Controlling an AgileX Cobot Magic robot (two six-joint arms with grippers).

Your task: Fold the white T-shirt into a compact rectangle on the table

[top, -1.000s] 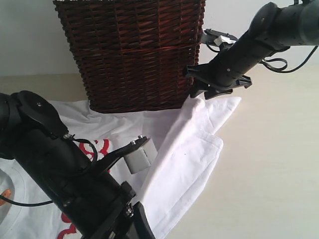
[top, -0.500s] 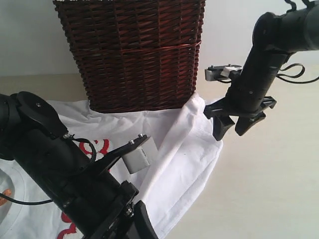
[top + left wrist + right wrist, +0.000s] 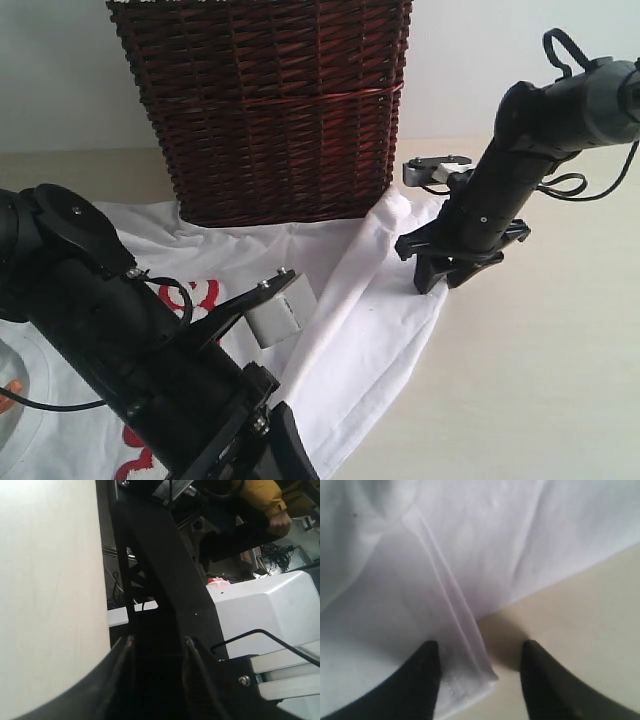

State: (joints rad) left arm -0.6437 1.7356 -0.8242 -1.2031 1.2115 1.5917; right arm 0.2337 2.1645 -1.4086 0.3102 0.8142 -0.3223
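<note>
While left gripper [image 3: 159, 645] state unclear, right gripper [image 3: 479, 650] closing, straddling white T-shirt [image 3: 380, 320] hem.

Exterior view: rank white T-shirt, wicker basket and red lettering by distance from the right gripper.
1. white T-shirt: its edge lies directly under the right gripper.
2. wicker basket: behind, to the left.
3. red lettering: far left on the shirt.

Soft, even light is cast throughout; the white T-shirt [image 3: 470, 540] is rendered washed-out and blurred, and a faint shadow is thrown on the table [image 3: 590, 630].
</note>
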